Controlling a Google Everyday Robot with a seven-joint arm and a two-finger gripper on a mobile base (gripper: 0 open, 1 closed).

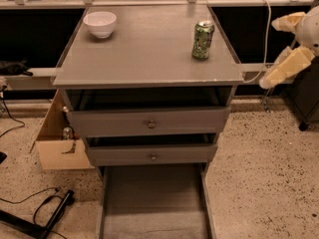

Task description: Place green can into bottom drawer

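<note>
While green can (203, 40) stands on cabinet top (144, 54), tool (285, 67) hangs well right, angled down-left; gripper open

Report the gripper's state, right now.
Gripper: open, holding nothing, out past the right edge of the cabinet top. The green can stands on that top, apart from it.

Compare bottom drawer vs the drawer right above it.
The bottom drawer is pulled far out, floor showing; the middle drawer is slightly out. The middle drawer shows its front and round knob; the bottom drawer's front is out of frame. Both grey. The gripper hangs right of the cabinet, empty.
</note>
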